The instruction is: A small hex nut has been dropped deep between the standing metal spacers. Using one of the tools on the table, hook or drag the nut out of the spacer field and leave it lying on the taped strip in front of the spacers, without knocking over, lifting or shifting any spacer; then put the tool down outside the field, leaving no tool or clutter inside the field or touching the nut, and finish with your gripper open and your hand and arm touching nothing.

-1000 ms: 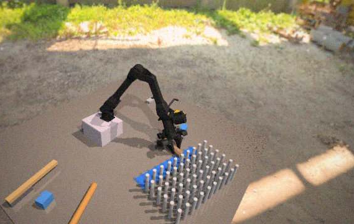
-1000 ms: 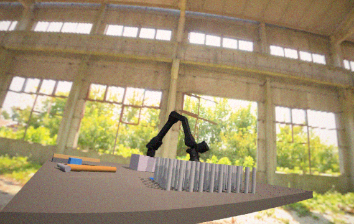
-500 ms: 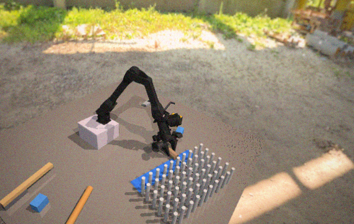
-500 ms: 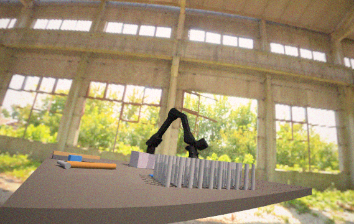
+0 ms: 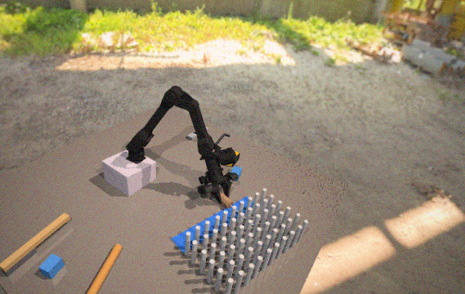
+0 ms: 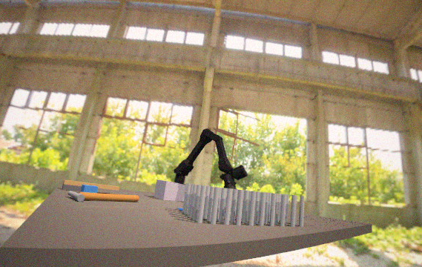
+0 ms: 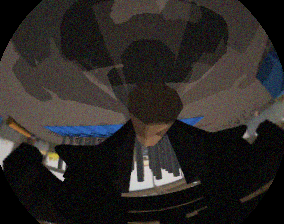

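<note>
My gripper is shut on a wooden tool handle, low beside the far end of the blue taped strip. The handle points toward the spacers; the tool's working end is hidden. The grey metal spacers stand upright in a dense field behind the strip. In the exterior view the fingertips are hidden behind them. I cannot make out the hex nut in any view.
A wooden bar, a blue block and an orange-handled tool lie left of the field. Another blue block is beyond the gripper. The arm stands on a pale block.
</note>
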### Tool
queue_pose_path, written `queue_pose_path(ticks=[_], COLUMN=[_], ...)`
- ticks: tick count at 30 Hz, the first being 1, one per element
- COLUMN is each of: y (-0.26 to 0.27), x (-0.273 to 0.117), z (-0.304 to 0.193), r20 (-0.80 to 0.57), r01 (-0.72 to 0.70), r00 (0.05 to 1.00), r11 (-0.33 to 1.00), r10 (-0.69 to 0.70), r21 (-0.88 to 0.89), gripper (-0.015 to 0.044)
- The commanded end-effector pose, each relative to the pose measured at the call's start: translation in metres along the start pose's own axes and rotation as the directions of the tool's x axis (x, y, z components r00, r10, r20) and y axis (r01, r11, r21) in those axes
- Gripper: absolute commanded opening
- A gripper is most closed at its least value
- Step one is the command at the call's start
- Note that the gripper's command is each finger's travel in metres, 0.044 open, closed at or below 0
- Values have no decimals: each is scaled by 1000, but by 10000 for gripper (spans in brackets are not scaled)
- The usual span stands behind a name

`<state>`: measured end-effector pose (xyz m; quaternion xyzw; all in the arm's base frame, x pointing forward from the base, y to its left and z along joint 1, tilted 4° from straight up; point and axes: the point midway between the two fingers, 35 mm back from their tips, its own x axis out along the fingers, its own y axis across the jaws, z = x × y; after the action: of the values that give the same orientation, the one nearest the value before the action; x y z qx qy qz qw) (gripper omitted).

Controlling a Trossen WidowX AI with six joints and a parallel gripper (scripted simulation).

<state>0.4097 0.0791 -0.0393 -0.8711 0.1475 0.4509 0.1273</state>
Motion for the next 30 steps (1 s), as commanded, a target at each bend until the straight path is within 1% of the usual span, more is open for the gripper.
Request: queue_pose_path(ticks=[1, 30], y=[0, 0], x=[-2, -13], z=[2, 21], r20=[-2, 1], r01=[1, 1], r00=[1000, 1000], r11=[1000, 1000], r10=[-1, -1], r21=[5, 5], gripper=[0, 0])
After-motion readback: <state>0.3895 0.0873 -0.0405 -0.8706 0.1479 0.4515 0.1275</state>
